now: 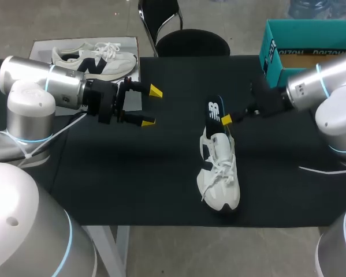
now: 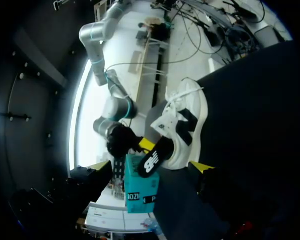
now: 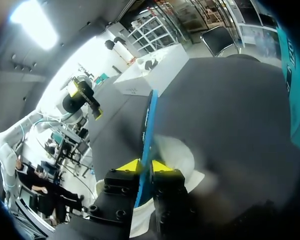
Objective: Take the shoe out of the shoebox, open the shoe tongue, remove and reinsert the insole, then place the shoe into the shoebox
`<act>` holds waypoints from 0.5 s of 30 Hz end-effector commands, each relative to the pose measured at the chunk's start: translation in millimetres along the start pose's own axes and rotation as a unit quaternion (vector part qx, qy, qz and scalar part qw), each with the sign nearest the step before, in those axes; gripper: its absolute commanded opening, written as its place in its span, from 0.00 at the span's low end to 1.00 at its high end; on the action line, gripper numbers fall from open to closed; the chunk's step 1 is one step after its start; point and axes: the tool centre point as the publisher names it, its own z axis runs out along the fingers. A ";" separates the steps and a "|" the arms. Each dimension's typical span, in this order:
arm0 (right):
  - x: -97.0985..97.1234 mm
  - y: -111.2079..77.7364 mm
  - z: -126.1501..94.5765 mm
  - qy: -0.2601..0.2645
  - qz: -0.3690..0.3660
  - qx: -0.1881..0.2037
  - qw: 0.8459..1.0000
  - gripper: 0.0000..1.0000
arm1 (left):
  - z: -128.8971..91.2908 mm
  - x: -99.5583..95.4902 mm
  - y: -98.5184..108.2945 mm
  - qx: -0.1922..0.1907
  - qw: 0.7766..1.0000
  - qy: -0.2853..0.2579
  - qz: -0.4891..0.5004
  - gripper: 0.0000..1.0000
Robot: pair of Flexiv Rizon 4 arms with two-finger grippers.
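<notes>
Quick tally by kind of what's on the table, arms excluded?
Shoes: 2 (loose shoe, boxed shoe)
Insoles: 1 (insole)
Boxes: 2 (teal shoebox, white box)
Total: 5

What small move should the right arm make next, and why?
Probably slide the fingers a little along the insole and grip it anew: the right gripper has loosened slightly on it, its lower end seems at the heel opening, and the left gripper hangs open, away.
</notes>
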 end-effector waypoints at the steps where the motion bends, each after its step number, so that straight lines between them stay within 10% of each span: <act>1: 0.3 3.9 -2.7 -0.002 -0.002 0.002 1.000 0.29 | -0.1 -0.1 0.2 0.000 1.000 0.001 0.000 1.00; 15: 3.4 1.2 11.9 0.008 -0.004 0.001 1.000 0.27 | -0.1 -0.1 0.2 0.000 1.000 0.001 0.000 1.00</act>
